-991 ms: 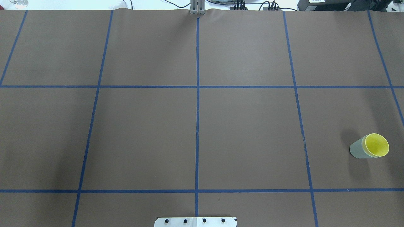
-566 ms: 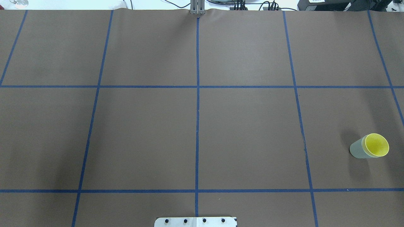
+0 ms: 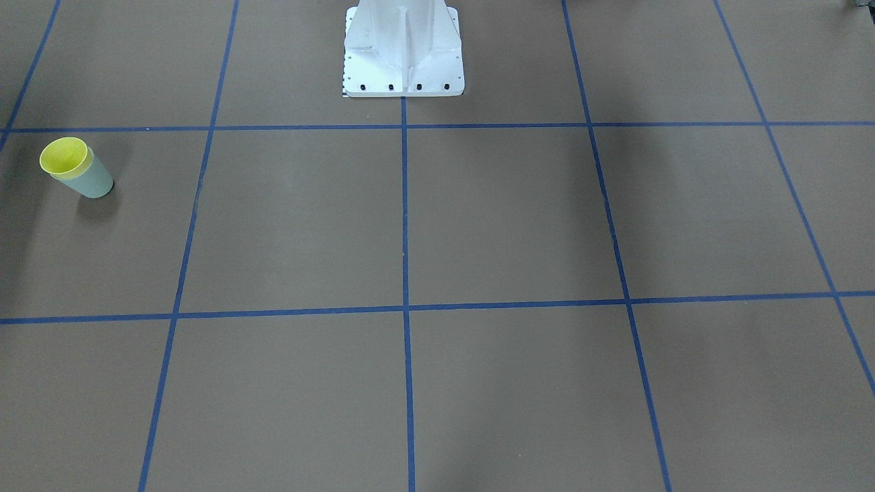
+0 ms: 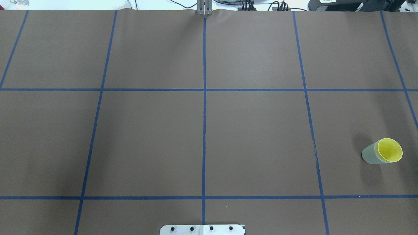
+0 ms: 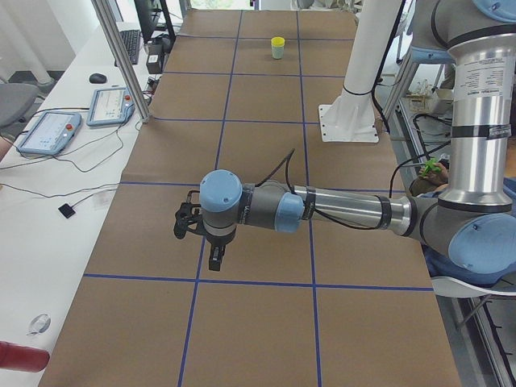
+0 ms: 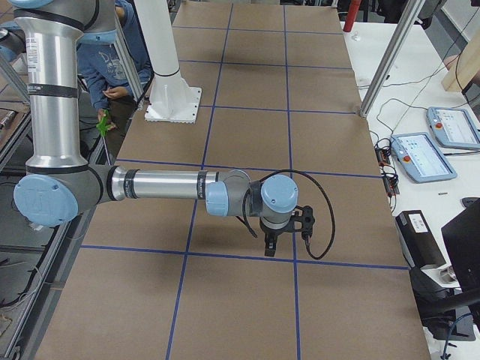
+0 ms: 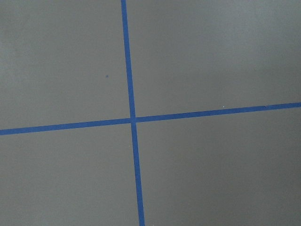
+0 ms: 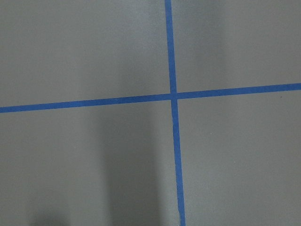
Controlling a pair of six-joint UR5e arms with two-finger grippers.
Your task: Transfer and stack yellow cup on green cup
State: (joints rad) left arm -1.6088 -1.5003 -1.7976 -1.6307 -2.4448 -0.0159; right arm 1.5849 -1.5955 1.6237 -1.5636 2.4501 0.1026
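The yellow cup sits nested inside the green cup, upright at the table's right side. The pair also shows at the left in the front view, yellow cup in green cup, and far off in the exterior left view. My left gripper hangs over a tape crossing, far from the cups. My right gripper hangs over another crossing. Both show only in the side views, so I cannot tell whether they are open or shut. Both wrist views show only bare brown table and blue tape.
Blue tape lines divide the brown table into squares. The white robot base stands at the middle of the near edge. Tablets and cables lie on the white bench beyond the far edge.
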